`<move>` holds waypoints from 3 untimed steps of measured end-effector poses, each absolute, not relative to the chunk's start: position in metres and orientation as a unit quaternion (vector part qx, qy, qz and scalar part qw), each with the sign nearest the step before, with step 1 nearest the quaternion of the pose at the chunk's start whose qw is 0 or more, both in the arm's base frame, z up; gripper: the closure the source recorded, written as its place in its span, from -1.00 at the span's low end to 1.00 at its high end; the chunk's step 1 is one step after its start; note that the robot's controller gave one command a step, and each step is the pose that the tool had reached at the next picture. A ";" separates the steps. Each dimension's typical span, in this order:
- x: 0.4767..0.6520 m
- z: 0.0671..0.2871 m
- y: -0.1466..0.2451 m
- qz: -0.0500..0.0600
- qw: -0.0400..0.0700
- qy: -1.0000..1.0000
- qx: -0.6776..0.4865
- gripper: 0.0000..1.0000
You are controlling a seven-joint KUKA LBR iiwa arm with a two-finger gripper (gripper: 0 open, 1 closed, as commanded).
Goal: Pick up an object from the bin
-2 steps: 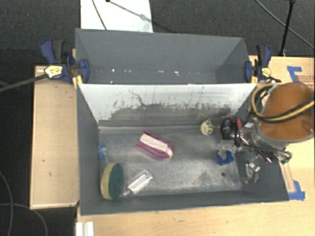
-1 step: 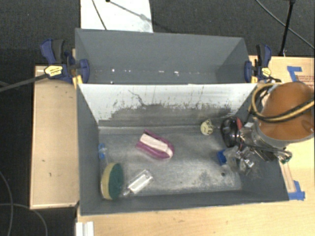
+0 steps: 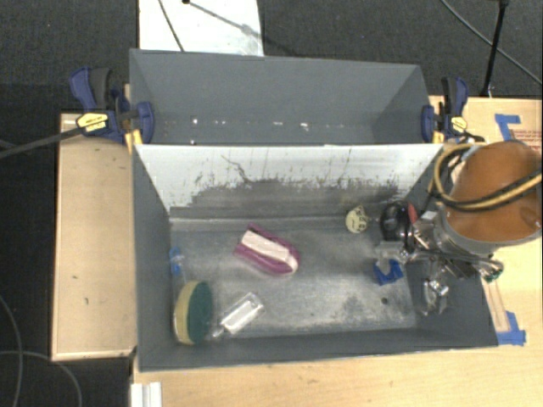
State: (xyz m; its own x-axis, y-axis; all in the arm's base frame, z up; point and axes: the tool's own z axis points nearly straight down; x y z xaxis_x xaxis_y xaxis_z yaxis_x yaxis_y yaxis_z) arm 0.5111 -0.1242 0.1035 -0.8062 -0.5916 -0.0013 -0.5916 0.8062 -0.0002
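My gripper (image 3: 435, 295) hangs low at the right end of the bin, close to the right wall and near the front. Just to its left a small blue object (image 3: 389, 271) lies on the bin floor, apart from the gripper. Farther back sit a small black object (image 3: 392, 219) and a little pale yellow round thing (image 3: 356, 220), both near the foot of the back wall.
A purple and white wrapped item (image 3: 267, 253) lies mid-bin. At the front left are a green and yellow sponge (image 3: 193, 312), a clear plastic piece (image 3: 240, 312) and a small blue bit (image 3: 176, 266). The arm's orange cover and cables overhang the right rim.
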 end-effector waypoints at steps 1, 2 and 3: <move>0.545 0.090 -0.131 0.000 0.003 0.962 -0.273 -1.00; 0.545 0.091 -0.131 -0.001 0.002 0.962 -0.274 1.00; 0.546 0.194 -0.095 -0.002 0.005 0.958 -0.287 1.00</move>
